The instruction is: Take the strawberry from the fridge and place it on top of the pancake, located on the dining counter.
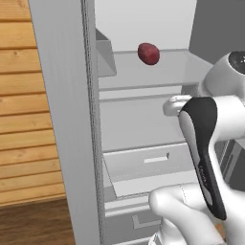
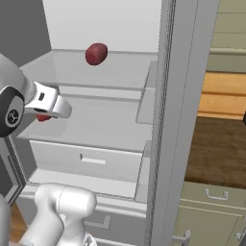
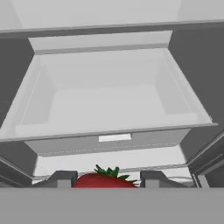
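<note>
I am looking into the open fridge (image 1: 139, 122), whose pale shelves take up the middle of both base views, and I am counting the reach into it as done. The arm (image 1: 203, 143) is crossing the right half of the left base view and leading in over the lower shelf. Below that shelf the closed drawer (image 3: 109, 96) is sitting across the centre of the hand view. On the upper shelf, near the top centre of the left base view, a dark red rounded item (image 1: 148, 53) is lying by itself, well apart from the hand; I cannot tell what it is. The strawberry (image 3: 103, 179), bright red with green leaves, is showing at the bottom centre of the hand view, right between the two finger tips. In the right base view a red sliver of it (image 2: 43, 117) is peeking out under the hand at centre left. The gripper (image 3: 106, 182) is standing partly closed with the berry between its tips, so I am reading this as a grip on the strawberry. Whether the berry is clear of the shelf I cannot tell. Remaining, as I am judging it: backing out of the fridge, driving to the dining counter, and setting the berry on the pancake.
</note>
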Controlling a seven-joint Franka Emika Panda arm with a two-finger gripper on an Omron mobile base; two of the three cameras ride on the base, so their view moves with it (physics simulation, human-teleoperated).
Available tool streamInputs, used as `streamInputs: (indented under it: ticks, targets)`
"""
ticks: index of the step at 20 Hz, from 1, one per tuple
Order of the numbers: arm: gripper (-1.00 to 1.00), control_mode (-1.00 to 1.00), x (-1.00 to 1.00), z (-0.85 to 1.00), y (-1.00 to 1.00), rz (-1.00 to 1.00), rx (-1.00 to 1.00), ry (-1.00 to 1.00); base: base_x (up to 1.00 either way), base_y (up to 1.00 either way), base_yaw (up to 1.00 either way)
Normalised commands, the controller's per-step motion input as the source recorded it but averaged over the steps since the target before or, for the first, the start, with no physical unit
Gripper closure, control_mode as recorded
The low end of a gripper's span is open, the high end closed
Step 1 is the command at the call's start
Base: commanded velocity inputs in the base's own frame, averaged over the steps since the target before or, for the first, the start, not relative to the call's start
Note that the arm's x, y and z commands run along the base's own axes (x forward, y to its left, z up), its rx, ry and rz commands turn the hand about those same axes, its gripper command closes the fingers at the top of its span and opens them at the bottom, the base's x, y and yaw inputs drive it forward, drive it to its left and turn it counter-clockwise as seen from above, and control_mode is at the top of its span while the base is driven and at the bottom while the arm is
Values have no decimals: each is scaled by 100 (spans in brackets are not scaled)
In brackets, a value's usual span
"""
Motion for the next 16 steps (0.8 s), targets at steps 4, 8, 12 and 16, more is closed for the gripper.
streamInputs:
  ticks: [4, 8, 12, 16]
  targets:
    - [100, -100, -39, -55, -35, 0, 0, 9, 0, 0, 0]
    - [100, -100, 0, -59, -11, 1, 0, 1, 0, 0, 0]
    - [100, -100, 0, -31, 22, 0, 0, 0, 0, 0, 0]
    - [100, -100, 0, -40, 1, 0, 0, 2, 0, 0, 0]
